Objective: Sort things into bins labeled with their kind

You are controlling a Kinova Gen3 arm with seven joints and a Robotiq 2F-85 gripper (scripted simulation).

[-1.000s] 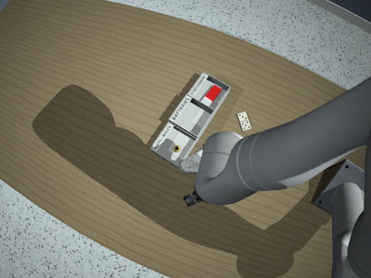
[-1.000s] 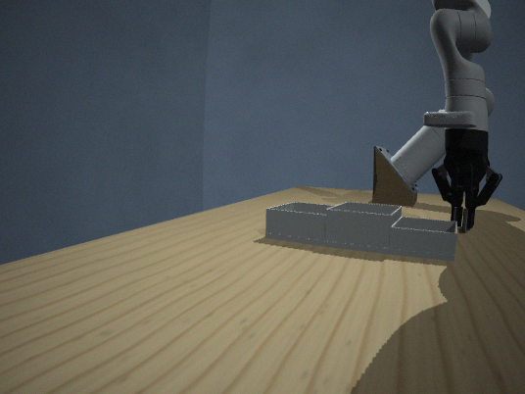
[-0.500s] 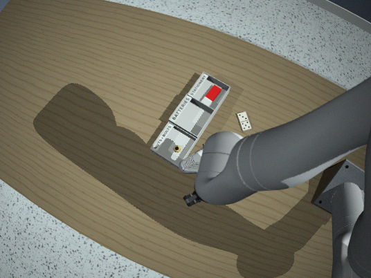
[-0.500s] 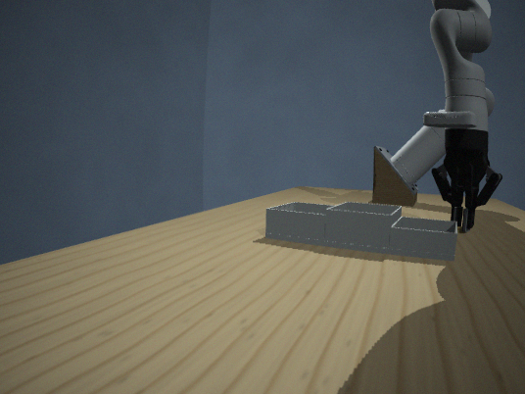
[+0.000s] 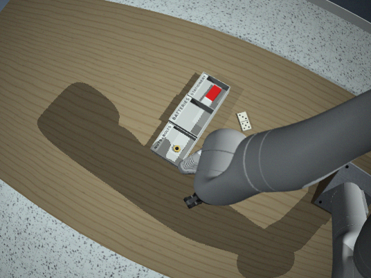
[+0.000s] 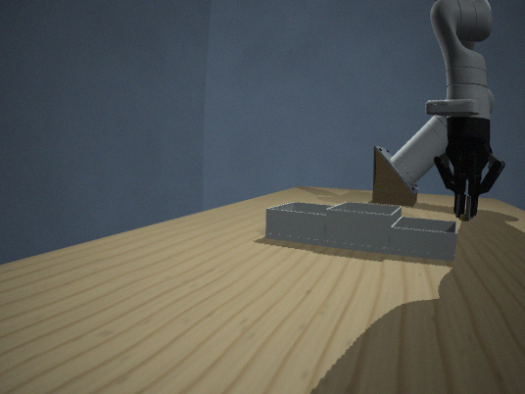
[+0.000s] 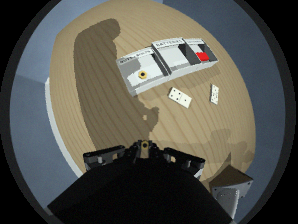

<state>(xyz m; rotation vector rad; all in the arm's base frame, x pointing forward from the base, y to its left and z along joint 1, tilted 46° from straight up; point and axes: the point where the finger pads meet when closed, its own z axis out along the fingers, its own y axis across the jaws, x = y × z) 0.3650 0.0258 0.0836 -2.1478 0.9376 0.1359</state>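
I have the gripper (image 5: 192, 200) (image 6: 465, 214) (image 7: 144, 144) pinched on a brass nut (image 6: 464, 218) (image 7: 145, 142), near the NUTS & BOLTS bin (image 5: 164, 158) (image 6: 423, 243) (image 7: 150, 86). Inside that bin lies another nut (image 5: 176, 151) (image 7: 142, 78) (nice company); beside it, on the table, lies a domino (image 7: 180, 97).
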